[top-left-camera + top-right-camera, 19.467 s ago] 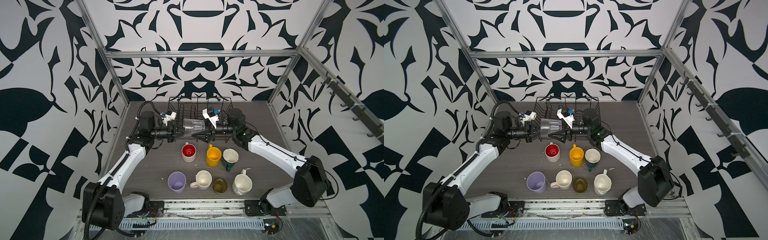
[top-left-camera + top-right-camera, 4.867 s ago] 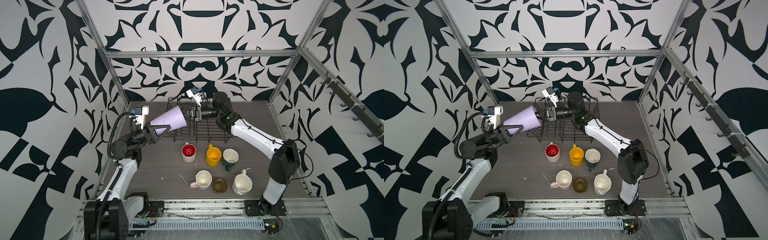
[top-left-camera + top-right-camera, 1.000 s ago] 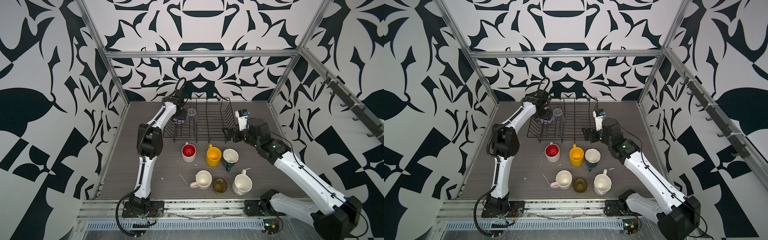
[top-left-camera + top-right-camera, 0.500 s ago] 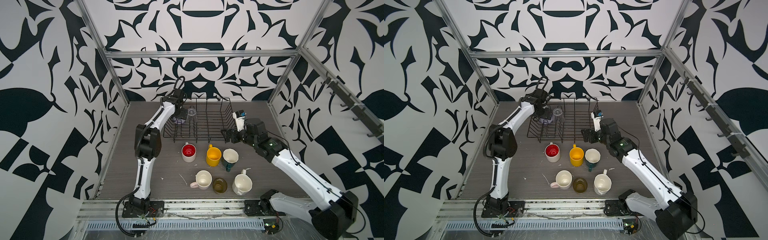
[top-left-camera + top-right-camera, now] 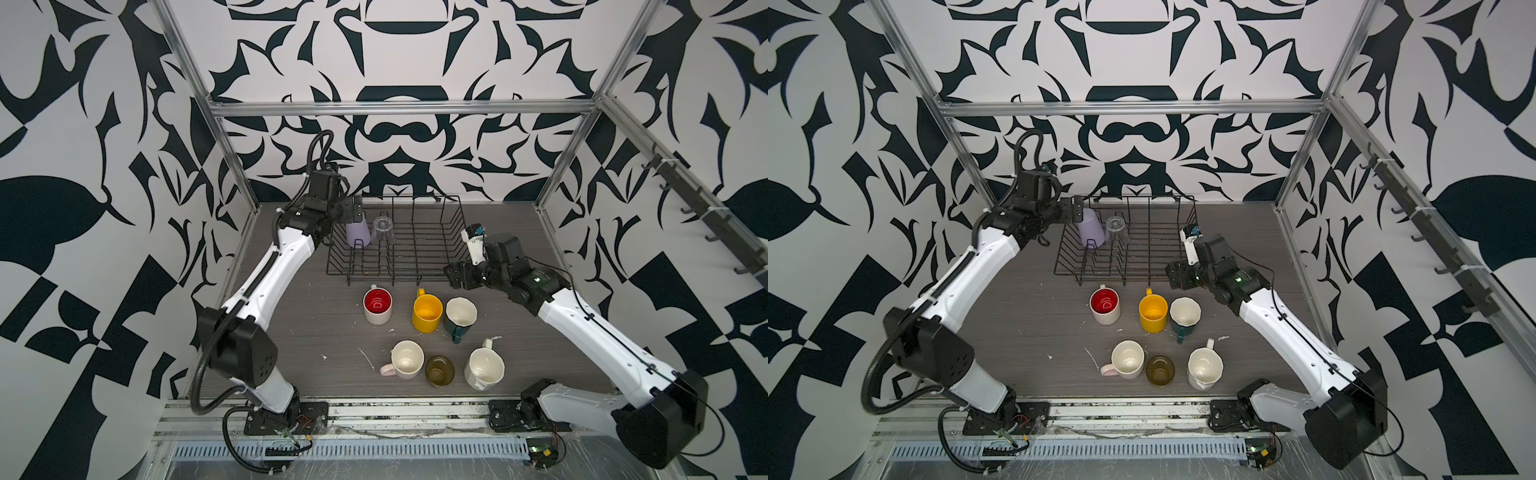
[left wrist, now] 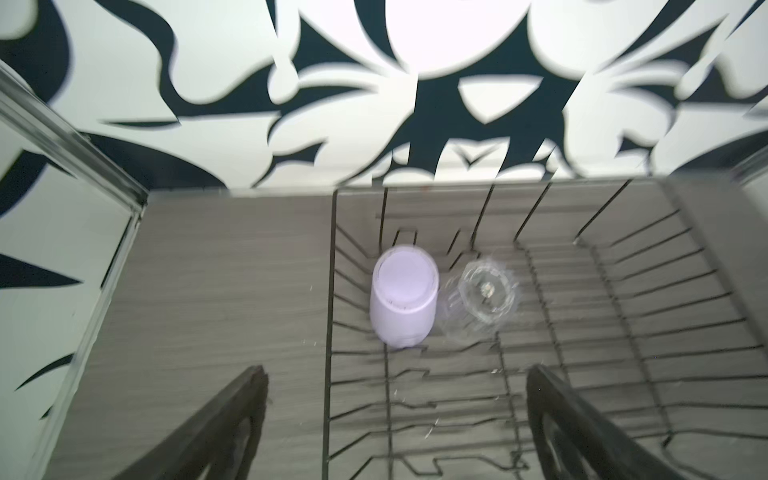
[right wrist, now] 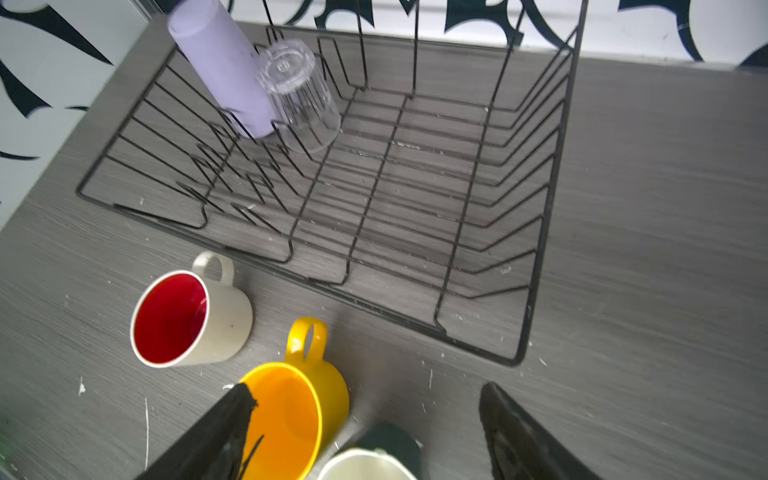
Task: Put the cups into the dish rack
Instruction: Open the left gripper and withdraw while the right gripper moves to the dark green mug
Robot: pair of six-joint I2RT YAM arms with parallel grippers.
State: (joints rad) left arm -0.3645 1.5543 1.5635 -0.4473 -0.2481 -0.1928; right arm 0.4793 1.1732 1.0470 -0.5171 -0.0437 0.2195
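Note:
The black wire dish rack stands at the back of the table. A lilac tumbler and a clear glass sit upside down in its back left corner. My left gripper hovers open just above the tumbler, holding nothing. My right gripper is open and empty by the rack's front right corner, over the yellow mug and dark green mug. A red-lined mug stands left of them.
Near the front edge stand a cream mug, an olive glass and a white faceted mug. Metal frame posts and patterned walls close in the table on three sides.
The left gripper has let go of the lilac tumbler and stands wide above it. The right gripper has moved right toward the rack's front corner, over the mugs.

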